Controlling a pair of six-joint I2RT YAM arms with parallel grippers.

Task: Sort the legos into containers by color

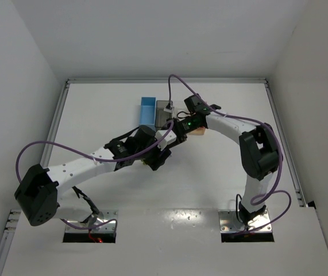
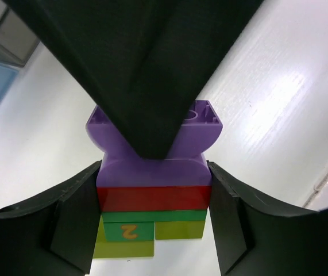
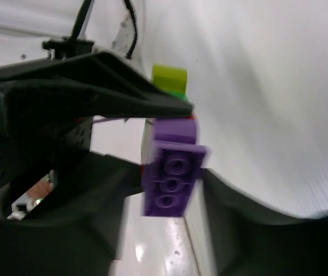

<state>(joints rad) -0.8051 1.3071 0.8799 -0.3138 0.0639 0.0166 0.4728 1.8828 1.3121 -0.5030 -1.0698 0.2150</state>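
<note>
Legos stacked in order purple, red, dark green, yellow-green, pinched at the red layer between the left gripper jaws, near mid-worktop. Right gripper jaws straddling the purple brick; clamped or merely close, cannot tell. Blue bin and grey bin at twelve o'clock from the stack.

Your left arm and right arm both bend inward, wrists meeting between them. Your left end effector clamps the legos from both sides. Your right end effector straddles the same legos, contact unclear.
</note>
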